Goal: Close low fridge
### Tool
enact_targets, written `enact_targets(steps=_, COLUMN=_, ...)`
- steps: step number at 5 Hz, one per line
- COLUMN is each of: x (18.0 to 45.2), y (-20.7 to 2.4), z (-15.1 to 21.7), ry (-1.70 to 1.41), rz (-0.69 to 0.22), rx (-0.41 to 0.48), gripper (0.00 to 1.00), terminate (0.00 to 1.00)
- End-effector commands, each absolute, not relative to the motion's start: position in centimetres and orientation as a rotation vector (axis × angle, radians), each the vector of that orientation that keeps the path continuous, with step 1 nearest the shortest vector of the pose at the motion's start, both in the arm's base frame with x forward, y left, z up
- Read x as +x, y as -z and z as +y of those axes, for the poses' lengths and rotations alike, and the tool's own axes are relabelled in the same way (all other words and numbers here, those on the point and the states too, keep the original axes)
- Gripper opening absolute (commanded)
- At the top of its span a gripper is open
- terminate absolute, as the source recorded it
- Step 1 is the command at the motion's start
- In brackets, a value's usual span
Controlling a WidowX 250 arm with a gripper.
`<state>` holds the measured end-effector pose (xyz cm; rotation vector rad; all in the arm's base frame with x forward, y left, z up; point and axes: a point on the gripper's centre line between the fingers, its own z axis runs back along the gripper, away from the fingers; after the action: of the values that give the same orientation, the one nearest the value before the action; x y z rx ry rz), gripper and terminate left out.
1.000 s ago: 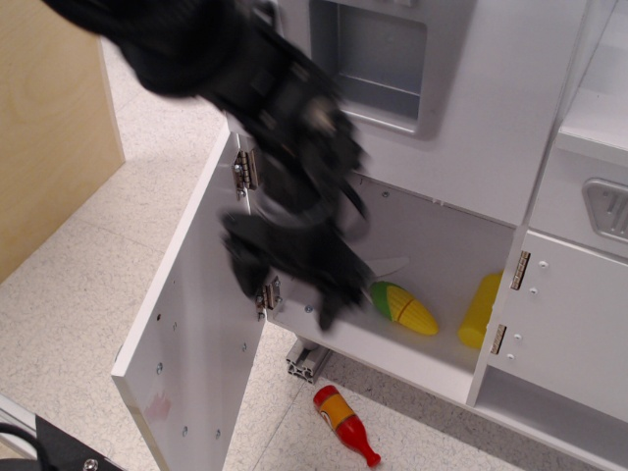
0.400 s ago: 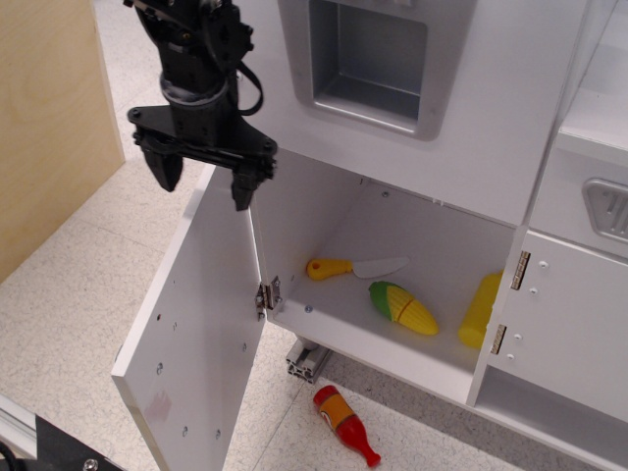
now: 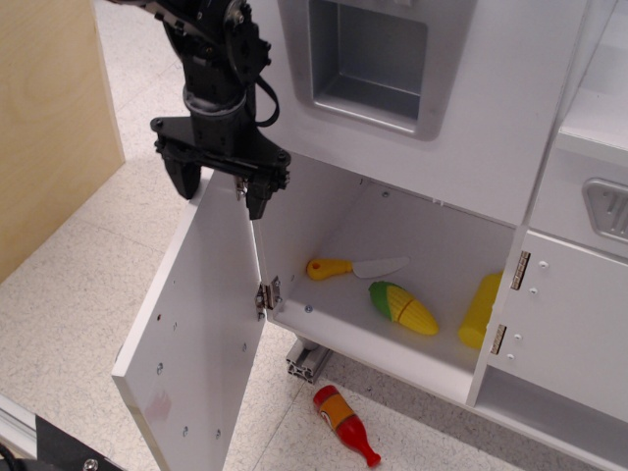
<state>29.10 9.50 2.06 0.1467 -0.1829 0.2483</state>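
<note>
- The low fridge [image 3: 392,294] sits at the bottom of the white toy kitchen, under the section with the grey recessed dispenser panel [image 3: 368,64]; its compartment stands open.
- Its flat white door [image 3: 196,334] is swung far out to the left on two small metal hinges [image 3: 267,294], inner face toward the camera, lower corner reaching toward the floor.
- The gripper [image 3: 224,188] hangs right at the door's top edge, near the hinge side, pointing down. Its two black fingers [image 3: 259,196] are spread apart, one on each side of the top edge, and hold nothing. Whether they touch the door cannot be told.
- Inside the compartment lie a toy knife [image 3: 353,267] with a yellow handle, a corn cob [image 3: 404,307] just right of it, and a yellow item [image 3: 481,309] against the right wall.
- On the floor in front lies a red and yellow bottle [image 3: 345,424], apart from the door.
- To the right stands a narrower white cabinet door [image 3: 559,324], shut.
- Compared with 0.4 s ago, the gripper has shifted slightly right and down, so it now straddles the door's top edge more closely; a second ago it was lower, blurred, in front of the compartment opening. The door and the toys lie as they did.
</note>
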Motion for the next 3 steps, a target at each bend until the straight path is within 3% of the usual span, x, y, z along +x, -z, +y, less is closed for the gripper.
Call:
enact_targets(steps=1, x=29.6, y=-1.5, z=8.9, ry=-0.281, rz=-0.189, rx=0.13, gripper=1.0, terminate=0.0)
enact_targets(steps=3, x=30.2, y=-1.2, z=6.8, ry=-0.282, rz=-0.19, rx=0.089, gripper=1.0, terminate=0.0)
